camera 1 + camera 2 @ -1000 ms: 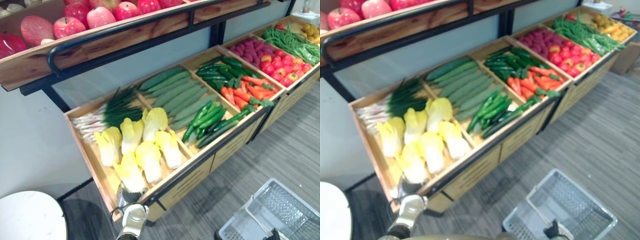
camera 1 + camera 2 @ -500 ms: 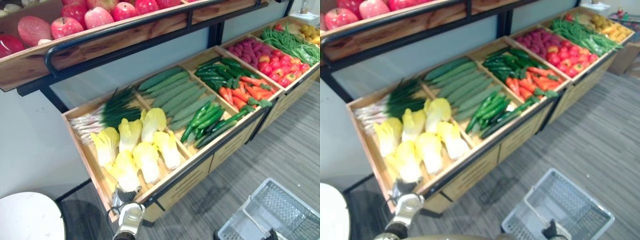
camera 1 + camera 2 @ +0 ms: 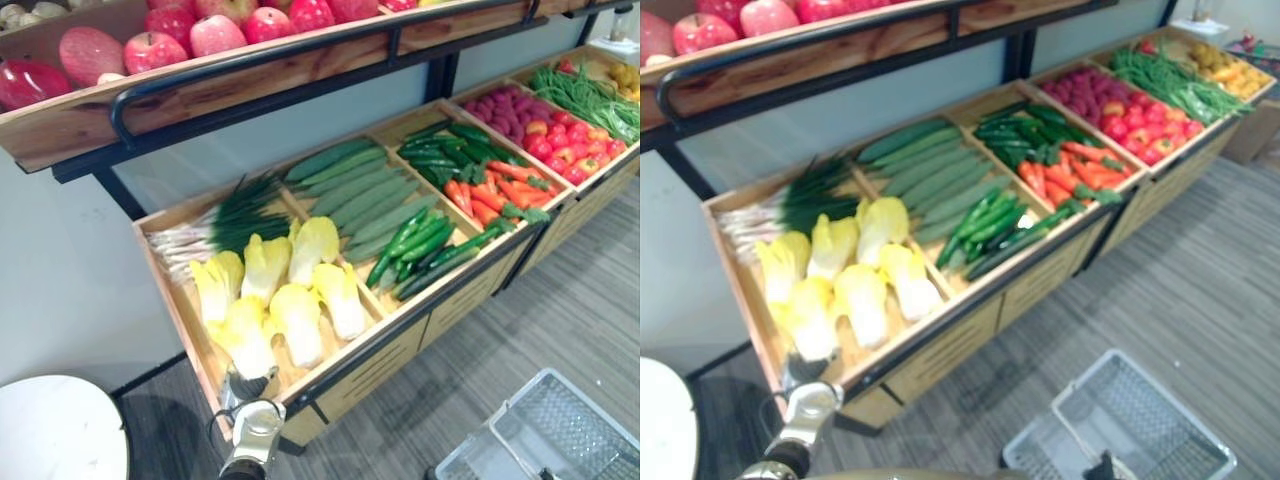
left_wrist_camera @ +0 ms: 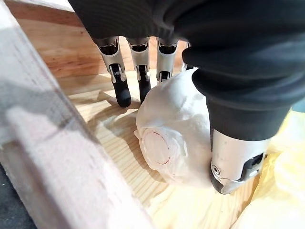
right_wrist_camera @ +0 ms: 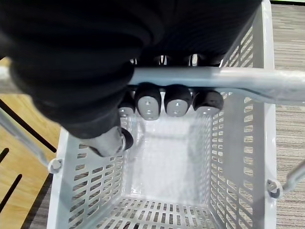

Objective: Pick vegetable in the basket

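Observation:
Several yellow-white Chinese cabbages [image 3: 270, 300] lie in the left wooden bin [image 3: 180, 310]. My left hand [image 3: 247, 387] is at the bin's front corner, over the nearest cabbage [image 4: 176, 133]. Its straight fingers [image 4: 119, 81] reach past the pale stem end to the wooden floor, and the thumb [image 4: 233, 167] stands on the other side, so the hand is open and straddles the cabbage. My right hand [image 5: 167, 100] is shut on the grey handle [image 5: 224, 78] of an empty white plastic basket [image 3: 1130, 420], which hangs low at the right above the floor.
Scallions [image 3: 215, 225] lie behind the cabbages; cucumbers [image 3: 350, 190], green peppers [image 3: 415, 245] and carrots [image 3: 490, 190] fill the bins to the right. An upper shelf of apples [image 3: 210, 35] with a black rail [image 3: 250, 65] overhangs the back. A white round table [image 3: 55, 430] stands at lower left.
The head views have shifted slightly. My left hand stays at the front cabbage, and the basket still hangs from my right hand.

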Controlling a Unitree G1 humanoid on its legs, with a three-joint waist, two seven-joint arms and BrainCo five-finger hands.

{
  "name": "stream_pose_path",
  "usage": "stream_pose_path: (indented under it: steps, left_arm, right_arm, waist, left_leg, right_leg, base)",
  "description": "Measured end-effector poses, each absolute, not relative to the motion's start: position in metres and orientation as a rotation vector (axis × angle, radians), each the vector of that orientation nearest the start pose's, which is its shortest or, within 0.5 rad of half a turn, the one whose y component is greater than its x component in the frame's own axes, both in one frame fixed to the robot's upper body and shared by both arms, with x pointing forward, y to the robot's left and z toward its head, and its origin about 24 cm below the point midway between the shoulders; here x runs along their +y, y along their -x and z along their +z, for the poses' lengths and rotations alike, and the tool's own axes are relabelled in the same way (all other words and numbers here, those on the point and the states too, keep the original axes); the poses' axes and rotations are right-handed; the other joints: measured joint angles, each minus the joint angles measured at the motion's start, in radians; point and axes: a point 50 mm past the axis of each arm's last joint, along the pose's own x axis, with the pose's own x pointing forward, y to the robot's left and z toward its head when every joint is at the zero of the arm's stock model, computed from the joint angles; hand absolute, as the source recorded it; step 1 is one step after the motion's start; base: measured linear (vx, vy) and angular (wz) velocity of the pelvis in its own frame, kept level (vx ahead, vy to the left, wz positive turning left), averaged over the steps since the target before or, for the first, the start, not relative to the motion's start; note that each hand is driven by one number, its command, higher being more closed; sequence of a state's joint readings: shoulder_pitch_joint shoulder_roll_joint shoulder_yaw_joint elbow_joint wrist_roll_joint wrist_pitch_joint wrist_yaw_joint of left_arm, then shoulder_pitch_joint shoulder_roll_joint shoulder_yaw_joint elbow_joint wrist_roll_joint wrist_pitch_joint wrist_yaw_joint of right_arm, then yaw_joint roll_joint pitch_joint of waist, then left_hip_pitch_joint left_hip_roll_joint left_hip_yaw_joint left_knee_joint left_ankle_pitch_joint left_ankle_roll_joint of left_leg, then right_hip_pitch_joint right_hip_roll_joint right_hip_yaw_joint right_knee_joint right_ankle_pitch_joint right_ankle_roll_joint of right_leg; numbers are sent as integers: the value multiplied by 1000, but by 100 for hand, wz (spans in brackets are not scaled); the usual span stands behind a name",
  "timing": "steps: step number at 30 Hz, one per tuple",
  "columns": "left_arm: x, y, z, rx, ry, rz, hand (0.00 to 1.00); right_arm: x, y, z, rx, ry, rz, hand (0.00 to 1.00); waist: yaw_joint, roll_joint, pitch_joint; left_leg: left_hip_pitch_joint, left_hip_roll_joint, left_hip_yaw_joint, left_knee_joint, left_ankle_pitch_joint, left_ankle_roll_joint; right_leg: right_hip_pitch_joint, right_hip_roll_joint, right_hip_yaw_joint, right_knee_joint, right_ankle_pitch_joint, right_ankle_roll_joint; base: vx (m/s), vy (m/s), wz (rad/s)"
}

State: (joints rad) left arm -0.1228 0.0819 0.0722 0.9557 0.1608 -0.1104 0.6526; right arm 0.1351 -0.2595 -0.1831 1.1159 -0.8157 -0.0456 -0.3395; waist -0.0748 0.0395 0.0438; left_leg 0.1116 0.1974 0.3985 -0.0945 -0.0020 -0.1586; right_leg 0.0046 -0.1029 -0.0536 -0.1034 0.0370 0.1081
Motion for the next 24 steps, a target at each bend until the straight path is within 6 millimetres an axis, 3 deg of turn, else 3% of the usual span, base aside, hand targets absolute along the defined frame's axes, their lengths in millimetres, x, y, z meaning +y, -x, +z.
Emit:
stream_pose_path:
  steps: [11, 24]
  left_arm:
    - [209, -197, -96, 568, -396, 535, 100]
    - [200, -177, -85, 532, -297, 482, 100]
  right_arm:
    - [-282, -65, -143, 1106, 1005, -102, 100]
    - [-284, -67, -142, 1098, 1001, -120, 100]
  waist:
    - [1, -13, 7]
    - [-1, -10, 5]
  left_leg:
    - [-5, -9, -30, 0, 0, 2]
    - [-21, -10, -51, 0, 2, 5]
  right_leg:
    - [13, -10, -27, 0, -1, -1]
    - [13, -12, -50, 1, -4, -3]
  base:
    - [8, -3, 7]
    - [5, -4, 4]
